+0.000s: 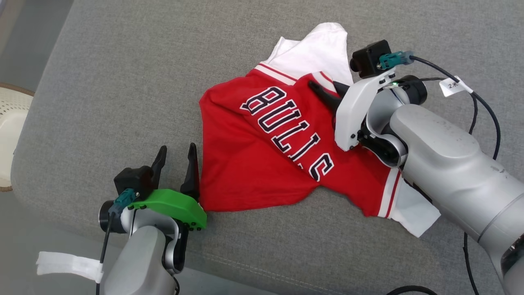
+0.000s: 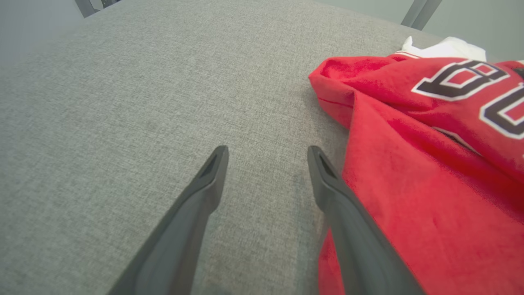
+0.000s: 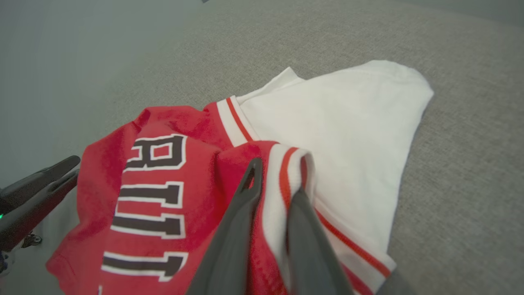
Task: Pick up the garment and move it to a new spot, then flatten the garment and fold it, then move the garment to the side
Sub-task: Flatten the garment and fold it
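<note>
The garment point(image 1: 254, 164) is a red jersey with dark "BULLS" lettering and white sleeves, lying crumpled on the grey cushion point(image 1: 123, 82). My right gripper point(image 1: 323, 85) sits at the garment's upper right, by the collar. In the right wrist view its fingers are pinched on a raised fold of red-and-white trim point(image 3: 286, 172) of the garment point(image 3: 163, 184). My left gripper point(image 1: 178, 147) stands open at the garment's lower left edge. Its right finger point(image 2: 327, 180) lies against the red cloth point(image 2: 430, 164), with bare cushion between the fingers.
The cushion's front edge with a seam point(image 1: 254, 266) runs just below the left arm. A white perforated object point(image 1: 12, 119) sits off the cushion at far left. Black cables point(image 1: 483, 106) trail by the right arm. Open cushion lies left of and beyond the garment.
</note>
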Motion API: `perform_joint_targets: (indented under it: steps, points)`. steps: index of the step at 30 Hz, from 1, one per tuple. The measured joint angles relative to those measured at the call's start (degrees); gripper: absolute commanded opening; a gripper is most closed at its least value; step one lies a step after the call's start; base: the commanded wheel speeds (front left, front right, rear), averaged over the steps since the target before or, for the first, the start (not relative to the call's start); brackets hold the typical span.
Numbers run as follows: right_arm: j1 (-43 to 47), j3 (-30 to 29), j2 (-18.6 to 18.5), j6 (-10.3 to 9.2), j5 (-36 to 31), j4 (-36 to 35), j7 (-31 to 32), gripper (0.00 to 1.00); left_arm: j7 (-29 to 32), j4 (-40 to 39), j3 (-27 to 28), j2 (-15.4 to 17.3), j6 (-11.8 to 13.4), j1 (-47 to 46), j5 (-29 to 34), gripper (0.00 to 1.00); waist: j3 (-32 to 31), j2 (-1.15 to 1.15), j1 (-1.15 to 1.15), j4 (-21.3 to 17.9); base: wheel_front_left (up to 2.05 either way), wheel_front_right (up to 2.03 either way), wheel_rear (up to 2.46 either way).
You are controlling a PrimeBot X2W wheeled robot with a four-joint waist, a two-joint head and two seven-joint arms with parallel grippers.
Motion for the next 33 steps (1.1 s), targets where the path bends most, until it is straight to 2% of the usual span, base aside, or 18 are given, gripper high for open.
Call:
perform_joint_targets:
  steps: [9,15,20,25,26,27,30,33]
  points:
    - [-2.1,0.9,-1.6,0.0,3.3,0.9,-9.4,0.0,0.0,-0.9,-0.9,0.0,-0.1,0.0,0.1,1.0,0.3,0.0,0.0,-0.7,0.0,0.0,0.0]
    - [-3.8,-2.6,-3.4,0.01,3.4,8.9,-16.0,0.0,0.0,-0.7,-2.5,0.0,-0.4,0.0,0.4,1.0,-0.4,0.0,0.0,-2.0,0.0,0.0,0.0]
    - [-7.8,-6.7,-3.9,0.02,-2.4,15.9,-17.5,0.0,0.0,-0.1,-3.8,0.0,-0.6,0.0,0.6,1.0,-0.5,0.0,0.0,-3.1,0.0,0.0,0.0]
    - [-12.7,-17.1,-4.8,0.01,-13.6,16.5,-17.7,0.0,0.0,0.2,-5.7,-0.1,-1.0,-0.4,0.6,1.0,0.2,0.0,0.0,-3.1,0.0,0.0,0.0]
    - [-12.6,-17.9,-4.5,0.0,-15.4,17.0,-17.7,0.39,0.0,0.3,-6.0,-0.1,-1.1,-0.4,0.6,1.0,0.1,0.0,0.0,-3.0,0.0,0.0,0.0]
    - [-12.1,-18.1,-3.7,0.0,-16.9,17.6,-17.7,1.0,0.0,0.6,-6.3,-0.1,-1.1,-0.4,0.6,1.0,0.0,0.0,0.0,-2.8,0.0,0.0,0.0]
    - [-11.0,-17.2,-0.2,0.05,-20.4,25.6,-17.4,1.0,0.0,1.2,-7.3,0.0,-1.1,0.1,0.3,1.0,-1.0,0.0,0.0,-2.4,0.0,0.0,0.0]
    - [-11.2,-18.7,0.0,0.04,-21.4,28.6,-17.5,1.0,0.0,1.8,-7.1,-0.1,-1.1,1.0,0.3,1.0,-2.2,0.0,0.0,-2.5,0.0,0.0,0.0]
